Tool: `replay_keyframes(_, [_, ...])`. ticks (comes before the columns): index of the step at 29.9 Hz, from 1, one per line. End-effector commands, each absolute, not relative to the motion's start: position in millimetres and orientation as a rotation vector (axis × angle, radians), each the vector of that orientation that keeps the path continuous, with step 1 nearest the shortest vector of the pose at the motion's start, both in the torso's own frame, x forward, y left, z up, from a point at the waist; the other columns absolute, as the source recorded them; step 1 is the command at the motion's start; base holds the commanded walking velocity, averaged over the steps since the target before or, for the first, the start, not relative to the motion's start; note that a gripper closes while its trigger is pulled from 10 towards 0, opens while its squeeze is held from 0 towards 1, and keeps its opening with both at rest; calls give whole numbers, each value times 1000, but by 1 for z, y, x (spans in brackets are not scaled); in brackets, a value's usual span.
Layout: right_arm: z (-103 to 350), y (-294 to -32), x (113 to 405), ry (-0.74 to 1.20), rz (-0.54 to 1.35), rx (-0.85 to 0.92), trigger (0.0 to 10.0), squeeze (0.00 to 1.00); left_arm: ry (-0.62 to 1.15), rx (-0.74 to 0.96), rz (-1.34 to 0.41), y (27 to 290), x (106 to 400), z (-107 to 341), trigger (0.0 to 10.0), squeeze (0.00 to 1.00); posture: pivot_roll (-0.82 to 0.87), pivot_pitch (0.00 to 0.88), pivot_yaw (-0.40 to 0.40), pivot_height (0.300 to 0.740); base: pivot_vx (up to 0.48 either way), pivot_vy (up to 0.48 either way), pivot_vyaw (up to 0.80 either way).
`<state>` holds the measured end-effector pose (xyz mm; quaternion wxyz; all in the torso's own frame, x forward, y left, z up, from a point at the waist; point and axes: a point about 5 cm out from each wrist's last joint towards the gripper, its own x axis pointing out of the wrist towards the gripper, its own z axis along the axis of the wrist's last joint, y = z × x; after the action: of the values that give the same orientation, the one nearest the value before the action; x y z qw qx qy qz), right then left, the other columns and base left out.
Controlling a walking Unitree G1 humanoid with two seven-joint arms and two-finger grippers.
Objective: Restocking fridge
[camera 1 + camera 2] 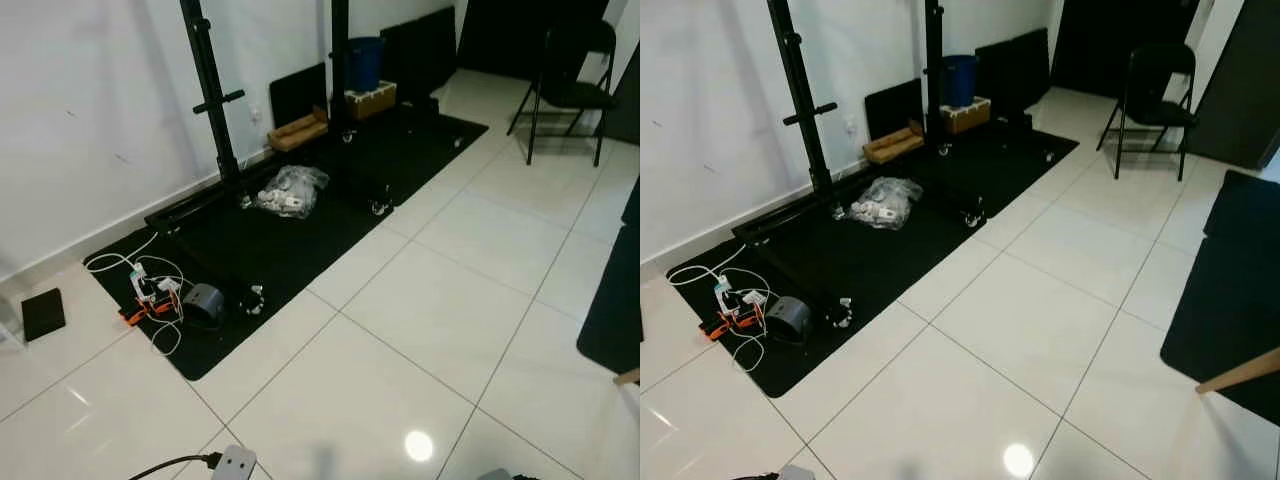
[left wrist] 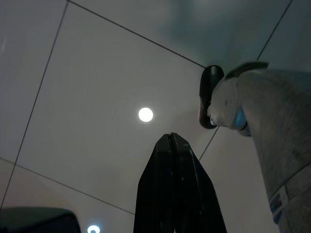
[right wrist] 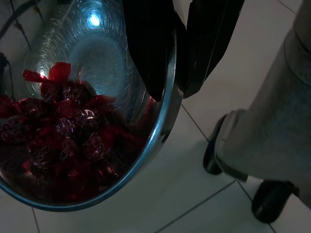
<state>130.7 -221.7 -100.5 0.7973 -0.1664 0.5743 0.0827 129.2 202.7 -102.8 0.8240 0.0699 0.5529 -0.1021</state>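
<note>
Down low, the right gripper (image 3: pixel 172 85) hangs over the glossy white tile floor (image 1: pixel 400 330), its two black fingers pinched onto the rim of a steel bowl (image 3: pixel 163 124), one inside the wall and one outside. The bowl is round, thin-walled and shiny, tilted, with a heap of sweets in crinkled red wrappers (image 3: pixel 63 136) lying in its lower part. Beside it stands the robot's grey leg with a dark foot on the tile. The left gripper (image 2: pixel 171 145) points down at bare tile too, its fingers pressed flat together with nothing between them; the other grey leg is just beside it.

Ahead, the floor is wide and open toward the right and far end, crossed by dark grout lines and a bright lamp reflection. At the near left a white part of the robot's left arm with a black cord (image 1: pixel 232 462) shows above the tile. Beyond it a long black rubber mat (image 1: pixel 270 240) runs along the white wall on the left, its near corner holding a tangle of white cables (image 1: pixel 150 285) and a small grey box. Farther along the mat lies a crumpled clear plastic bag (image 1: pixel 292 190), beside two black upright posts (image 1: pixel 210 90). Farther still stand a blue bin (image 1: pixel 366 60) and a cardboard box (image 1: pixel 370 100). A black folding chair (image 1: pixel 570 85) stands at the far right, and another dark mat edge (image 1: pixel 612 300) borders the right side.
</note>
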Motion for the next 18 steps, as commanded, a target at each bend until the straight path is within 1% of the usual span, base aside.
replay_keyframes(1, [-101,-227,126,1248,154,-368,10000,0,1177,152,-263,195,129,-104,10000,0,60,0,-20,740,240,0,0])
replay_keyframes(10, [-101,-227,125,1249,144,-379,10000,0,1176,163,-275,195,129,-104,10000,0,58,0,-16,740,248,0,0])
replay_keyframes(18, [-101,-227,125,1249,151,-379,10000,0,1175,164,-277,195,129,-104,10000,0,60,0,-15,740,249,0,-800])
